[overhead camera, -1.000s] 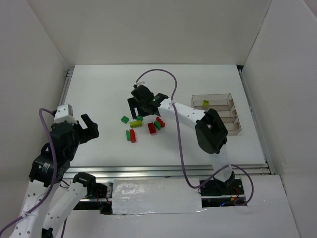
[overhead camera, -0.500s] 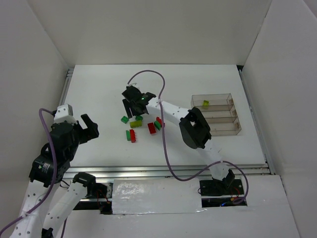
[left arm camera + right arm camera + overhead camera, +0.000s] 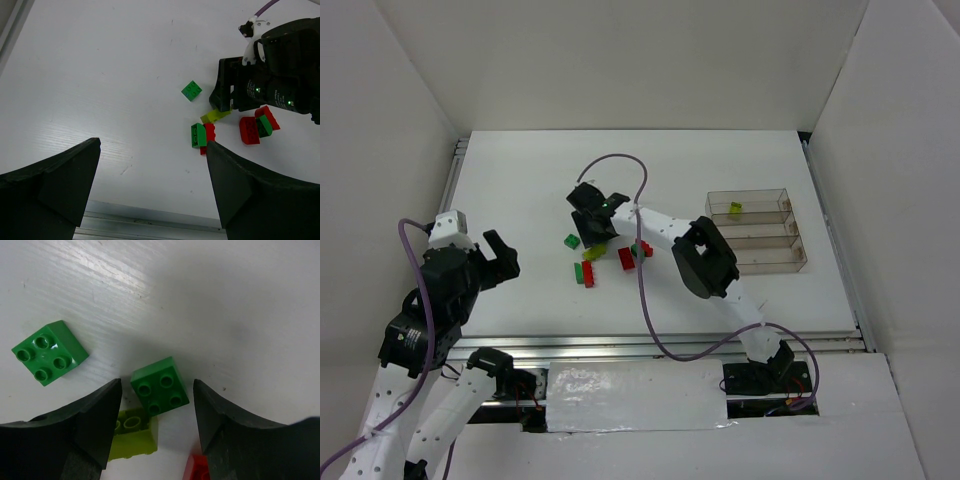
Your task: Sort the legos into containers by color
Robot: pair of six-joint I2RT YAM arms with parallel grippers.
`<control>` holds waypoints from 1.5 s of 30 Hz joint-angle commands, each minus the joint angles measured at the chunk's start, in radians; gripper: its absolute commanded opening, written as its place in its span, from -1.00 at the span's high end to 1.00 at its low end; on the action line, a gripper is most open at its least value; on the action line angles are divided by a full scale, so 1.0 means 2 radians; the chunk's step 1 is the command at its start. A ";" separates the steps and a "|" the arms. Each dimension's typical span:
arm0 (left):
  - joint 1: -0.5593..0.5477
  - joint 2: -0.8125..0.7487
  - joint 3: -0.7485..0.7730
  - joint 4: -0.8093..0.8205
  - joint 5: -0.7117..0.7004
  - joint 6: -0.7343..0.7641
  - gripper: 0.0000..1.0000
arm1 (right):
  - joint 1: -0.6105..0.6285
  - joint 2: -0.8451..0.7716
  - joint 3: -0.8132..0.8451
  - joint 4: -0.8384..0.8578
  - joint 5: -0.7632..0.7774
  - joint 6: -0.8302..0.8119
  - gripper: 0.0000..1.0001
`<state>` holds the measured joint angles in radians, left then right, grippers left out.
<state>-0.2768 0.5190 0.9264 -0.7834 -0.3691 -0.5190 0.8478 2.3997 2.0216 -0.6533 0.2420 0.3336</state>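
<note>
White tabletop point(image 3: 520, 170): a green brick point(image 3: 160, 386) sits between parted fingers point(image 3: 90, 425) of the right gripper point(image 3: 157, 383); the left gripper point(image 3: 152, 145) gapes wide

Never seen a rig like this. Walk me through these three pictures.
Two white robot arms are bolted at the near edge of a table. The overhead picture shows both: the left arm hangs off to the side, and the right arm reaches into a scatter of small red, green and yellow-green Lego bricks. The other two pictures come from cameras on each wrist; the dark shapes at the bottom are that arm's jaws. The right jaws stand open on either side of a green brick, not yet gripping it. The left jaws are open, holding nothing. The clear trays show one yellow-green brick.
</note>
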 commanded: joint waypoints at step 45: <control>0.001 0.019 0.000 0.025 0.008 0.015 -0.99 | -0.391 -0.409 -0.442 0.091 -0.005 0.071 -0.22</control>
<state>-0.2768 0.5533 0.9264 -0.7799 -0.3573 -0.5003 0.0711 1.5871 1.1339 -0.5098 0.2241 0.4644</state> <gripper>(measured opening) 0.994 0.571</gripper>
